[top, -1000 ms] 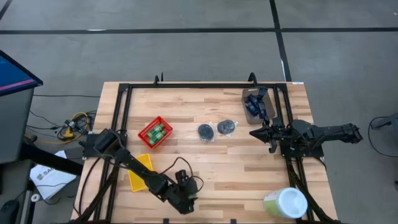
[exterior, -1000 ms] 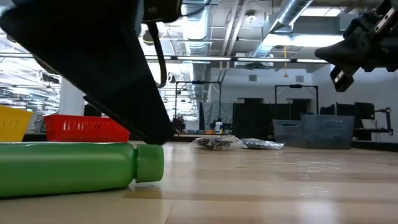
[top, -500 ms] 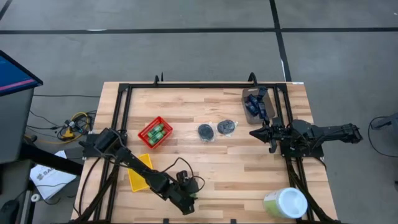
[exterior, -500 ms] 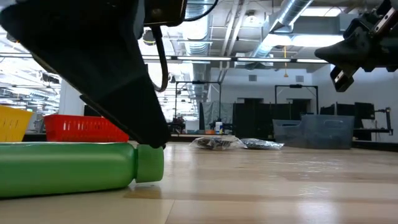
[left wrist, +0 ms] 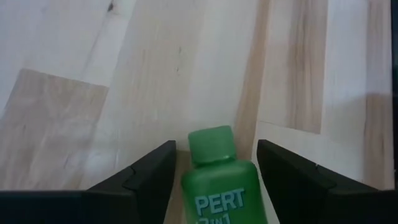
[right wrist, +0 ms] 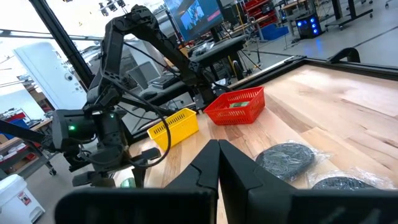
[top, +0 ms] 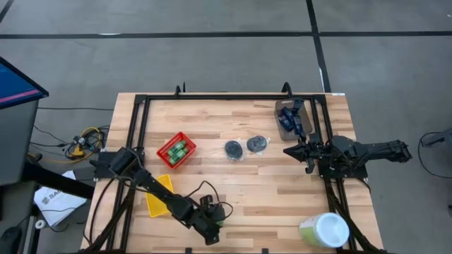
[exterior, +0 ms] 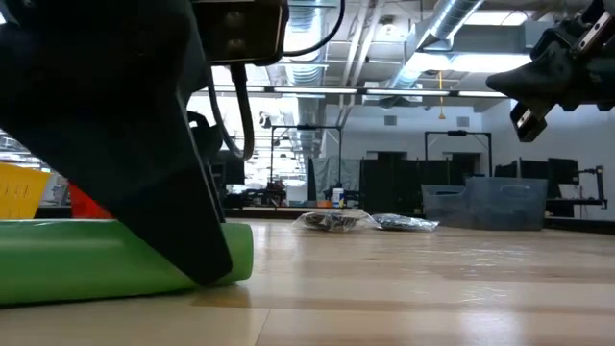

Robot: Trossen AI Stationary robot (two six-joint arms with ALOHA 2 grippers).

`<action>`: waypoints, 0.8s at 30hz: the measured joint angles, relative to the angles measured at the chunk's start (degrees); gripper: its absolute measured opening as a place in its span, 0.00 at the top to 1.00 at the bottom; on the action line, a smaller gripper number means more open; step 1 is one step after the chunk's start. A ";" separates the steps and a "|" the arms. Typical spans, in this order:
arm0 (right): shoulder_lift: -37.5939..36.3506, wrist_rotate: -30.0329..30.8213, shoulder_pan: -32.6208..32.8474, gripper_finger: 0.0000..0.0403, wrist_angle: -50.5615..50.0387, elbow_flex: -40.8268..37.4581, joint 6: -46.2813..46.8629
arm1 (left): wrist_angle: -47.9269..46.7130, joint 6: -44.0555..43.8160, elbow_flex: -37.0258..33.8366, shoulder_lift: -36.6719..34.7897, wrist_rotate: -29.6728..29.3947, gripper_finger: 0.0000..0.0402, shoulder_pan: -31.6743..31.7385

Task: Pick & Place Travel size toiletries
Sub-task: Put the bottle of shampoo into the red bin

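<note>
high: overhead, straight down | low: table-level | wrists: close | shared: green bottle (exterior: 115,258)

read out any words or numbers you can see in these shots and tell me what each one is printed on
"PERT": on the green bottle between the open left gripper's fingers.
"2in1", partly cut off, just under it on the same bottle.
Yellow bin: dark marks on its wall, too blurred to read.
Nothing else is legible.

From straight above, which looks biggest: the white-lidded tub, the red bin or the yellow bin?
1. Tub and red bin look about alike.
2. Yellow bin: smallest showing, but the left arm covers part, so unsure.
</note>
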 joint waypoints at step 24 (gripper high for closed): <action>0.00 0.00 0.00 1.00 0.01 0.00 0.00 | -2.33 -0.28 -0.35 -2.23 0.54 0.63 4.72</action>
